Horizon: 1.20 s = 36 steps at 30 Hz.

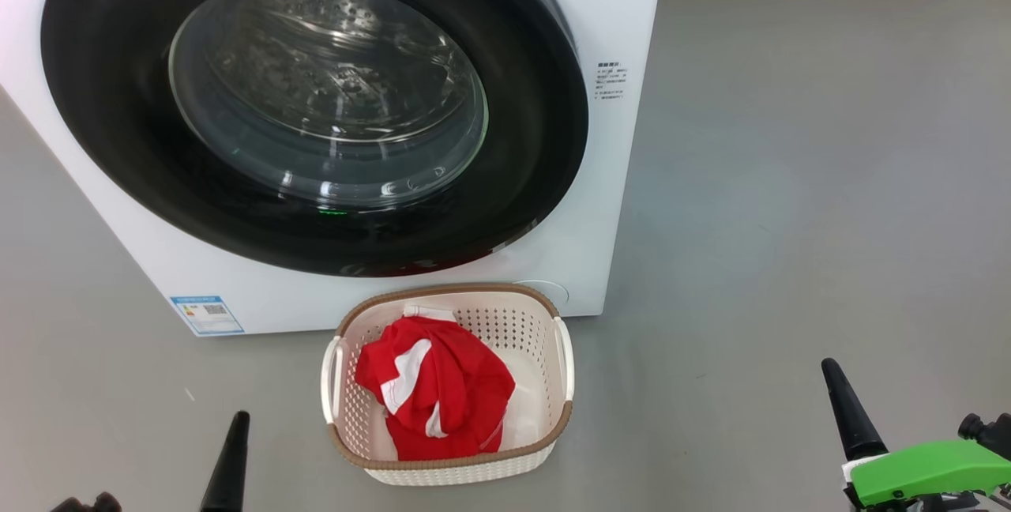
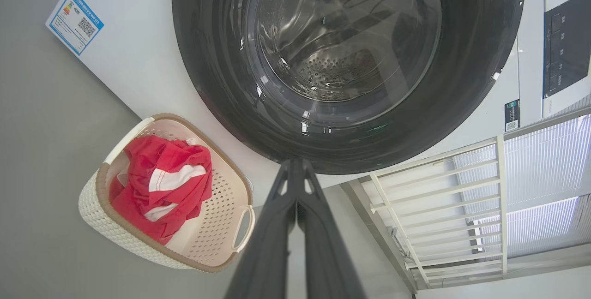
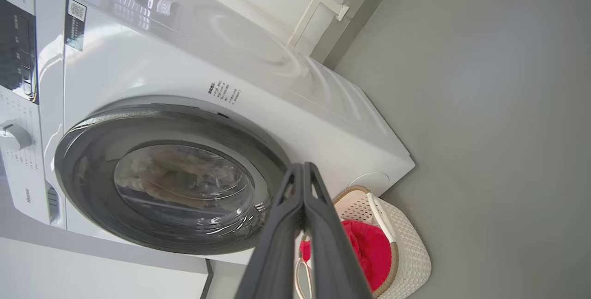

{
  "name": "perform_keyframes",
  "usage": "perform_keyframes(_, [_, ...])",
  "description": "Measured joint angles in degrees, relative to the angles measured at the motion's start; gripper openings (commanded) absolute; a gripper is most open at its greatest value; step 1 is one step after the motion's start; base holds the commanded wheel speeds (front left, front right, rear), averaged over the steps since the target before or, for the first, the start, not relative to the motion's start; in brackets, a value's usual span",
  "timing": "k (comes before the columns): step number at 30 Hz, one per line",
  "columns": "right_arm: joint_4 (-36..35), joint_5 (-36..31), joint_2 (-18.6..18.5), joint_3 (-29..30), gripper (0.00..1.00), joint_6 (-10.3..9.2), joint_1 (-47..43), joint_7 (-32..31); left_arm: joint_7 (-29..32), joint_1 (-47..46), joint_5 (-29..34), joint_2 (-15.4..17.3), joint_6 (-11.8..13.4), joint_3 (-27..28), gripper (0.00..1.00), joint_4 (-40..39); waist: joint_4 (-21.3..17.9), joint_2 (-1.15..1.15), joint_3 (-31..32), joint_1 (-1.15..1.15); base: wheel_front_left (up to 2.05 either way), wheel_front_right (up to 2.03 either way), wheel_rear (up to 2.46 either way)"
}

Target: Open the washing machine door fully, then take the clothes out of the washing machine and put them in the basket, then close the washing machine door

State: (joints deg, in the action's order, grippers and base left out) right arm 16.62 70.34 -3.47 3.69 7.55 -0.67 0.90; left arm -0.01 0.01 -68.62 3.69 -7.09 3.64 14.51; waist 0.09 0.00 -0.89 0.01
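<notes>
Both arms end clenched and empty: the left gripper and the right gripper flank the basket, which stands ahead, nearer the left one, with the clothes inside. Straight beyond it, the washing machine door looks shut against the washing machine; the clothes remain to grasp.

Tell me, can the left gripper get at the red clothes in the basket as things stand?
Probably yes. The clothes lie uncovered in the open basket, and nothing stands between the basket and the left gripper. Its fingers are shut, so it would have to open first.
</notes>
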Motion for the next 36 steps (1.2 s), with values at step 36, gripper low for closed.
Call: perform_keyframes(36, [-0.8,19.3,0.4,2.8,0.0,-0.02,3.5,-5.8,5.5,-3.2,-20.1,-1.1,0.0,0.7,0.0,0.6,-0.1,0.0,0.6,0.0,0.0,0.0,0.0])
